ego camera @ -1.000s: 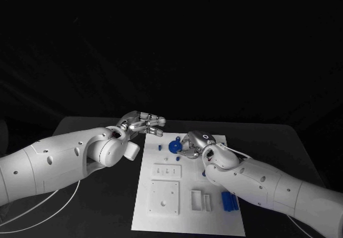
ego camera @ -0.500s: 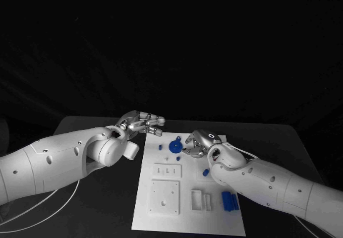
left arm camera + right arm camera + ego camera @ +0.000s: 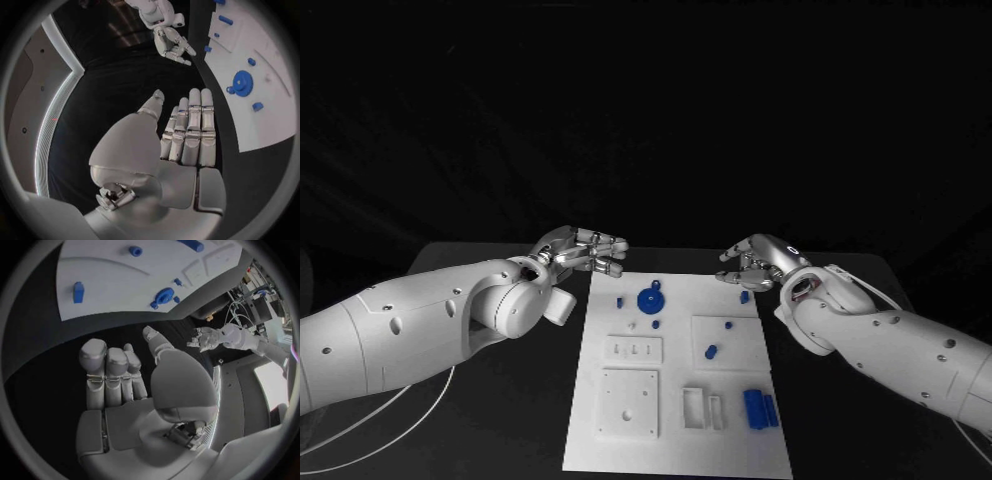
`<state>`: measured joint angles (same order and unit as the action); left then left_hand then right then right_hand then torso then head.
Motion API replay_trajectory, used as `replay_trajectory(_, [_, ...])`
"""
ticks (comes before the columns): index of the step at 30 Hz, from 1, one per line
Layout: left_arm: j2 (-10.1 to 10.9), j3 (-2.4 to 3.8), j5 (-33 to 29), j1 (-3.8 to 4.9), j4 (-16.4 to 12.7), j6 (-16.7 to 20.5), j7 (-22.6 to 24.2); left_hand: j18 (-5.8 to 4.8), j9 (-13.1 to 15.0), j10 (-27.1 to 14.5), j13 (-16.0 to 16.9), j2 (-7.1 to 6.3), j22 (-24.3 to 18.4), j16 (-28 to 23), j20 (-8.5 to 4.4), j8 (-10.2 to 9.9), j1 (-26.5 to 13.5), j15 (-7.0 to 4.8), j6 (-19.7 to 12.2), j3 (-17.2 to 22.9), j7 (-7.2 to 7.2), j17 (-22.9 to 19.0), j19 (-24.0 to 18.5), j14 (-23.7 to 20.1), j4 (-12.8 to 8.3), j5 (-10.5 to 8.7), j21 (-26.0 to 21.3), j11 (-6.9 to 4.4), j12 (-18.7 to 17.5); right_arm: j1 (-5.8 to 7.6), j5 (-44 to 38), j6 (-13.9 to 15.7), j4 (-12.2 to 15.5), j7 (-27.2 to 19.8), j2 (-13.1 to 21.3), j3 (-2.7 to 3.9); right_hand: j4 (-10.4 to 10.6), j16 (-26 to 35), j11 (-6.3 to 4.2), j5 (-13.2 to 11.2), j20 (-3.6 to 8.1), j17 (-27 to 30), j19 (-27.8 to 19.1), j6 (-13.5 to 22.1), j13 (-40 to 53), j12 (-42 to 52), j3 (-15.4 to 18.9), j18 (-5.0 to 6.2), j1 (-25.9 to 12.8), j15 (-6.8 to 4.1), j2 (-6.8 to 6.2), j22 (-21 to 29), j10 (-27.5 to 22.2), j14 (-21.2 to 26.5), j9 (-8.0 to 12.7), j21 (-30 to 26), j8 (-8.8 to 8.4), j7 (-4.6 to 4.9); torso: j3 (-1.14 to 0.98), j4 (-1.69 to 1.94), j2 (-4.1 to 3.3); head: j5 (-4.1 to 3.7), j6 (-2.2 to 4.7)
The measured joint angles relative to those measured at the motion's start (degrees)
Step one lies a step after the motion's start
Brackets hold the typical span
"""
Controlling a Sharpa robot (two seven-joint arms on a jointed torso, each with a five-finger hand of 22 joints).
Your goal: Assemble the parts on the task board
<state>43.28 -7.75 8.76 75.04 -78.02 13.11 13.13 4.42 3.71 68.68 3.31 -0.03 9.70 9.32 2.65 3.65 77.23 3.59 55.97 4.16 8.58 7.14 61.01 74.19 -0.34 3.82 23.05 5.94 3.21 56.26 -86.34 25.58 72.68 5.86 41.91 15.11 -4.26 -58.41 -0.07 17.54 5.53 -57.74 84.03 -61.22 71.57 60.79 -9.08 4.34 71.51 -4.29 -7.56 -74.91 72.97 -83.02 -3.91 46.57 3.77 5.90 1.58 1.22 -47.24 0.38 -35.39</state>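
Observation:
The white task board (image 3: 678,440) lies lengthwise in the middle of the table. A blue gear (image 3: 651,298) sits on its far end, also seen from the wrists as the gear (image 3: 242,82) and the gear (image 3: 165,294). Small blue pegs (image 3: 711,351) dot the board's middle, and a pair of blue bars (image 3: 756,408) lies near its right edge. My left hand (image 3: 584,250) hovers off the far left corner, fingers straight (image 3: 187,130), holding nothing. My right hand (image 3: 759,262) is at the far right corner, fingers bent toward the thumb, empty.
White raised blocks with holes and slots (image 3: 630,401) stand on the board's near half. A small blue peg (image 3: 744,296) lies just before my right hand's fingertips. Black table (image 3: 502,400) stretches on both sides of the board.
My right hand has lifted off the blue gear and pulled back to the right, to the board's far right corner. The gear now lies uncovered. My left hand has barely moved.

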Motion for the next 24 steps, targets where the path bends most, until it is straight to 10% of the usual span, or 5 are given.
replay_trajectory(8, [0.25, 0.0, 0.53, -0.14, 0.2, -0.18, 0.16, 0.0, 0.0, -1.25, 0.0, 0.0, -0.05, 0.0, 0.0, 0.0, 0.0, 0.0, 0.0, 0.0, 0.0, 0.0, 0.0, 0.0, 0.0, 0.0, 0.0, 0.18, 0.0, -0.09, 6.6, -3.94, -5.67, -8.55, 2.87, 0.84, -3.76, 0.86, 0.25, 0.88, 0.0, 0.23, 0.0, 1.51, -0.78, -0.77, 1.8, -0.02, 2.64, 0.52, 1.32, 0.0, -0.72, 0.53, 0.06, -0.66, 0.0, 0.3, -0.48, -0.65, 0.17, -0.1, 0.05])
replay_trajectory(24, [0.05, 0.0, 0.85, -0.75, 1.11, -0.6, 0.44, 0.0, -0.02, -2.97, 0.0, 0.0, -0.11, 0.0, 0.0, 0.0, 0.0, 0.0, 0.0, 0.0, 0.0, -0.02, 0.0, 0.0, 0.0, 0.0, 0.0, 0.71, 0.0, -2.28, 10.02, -7.85, -14.64, -14.44, 0.06, 0.99, -5.24, 0.99, 0.67, 1.32, -0.42, 0.44, 0.0, 3.65, -1.34, -1.15, 2.17, -0.11, 3.83, 0.53, 1.6, 0.0, -1.13, 0.54, 0.11, -0.97, 0.0, 0.78, -1.1, -0.73, 0.21, 0.02, -0.08])
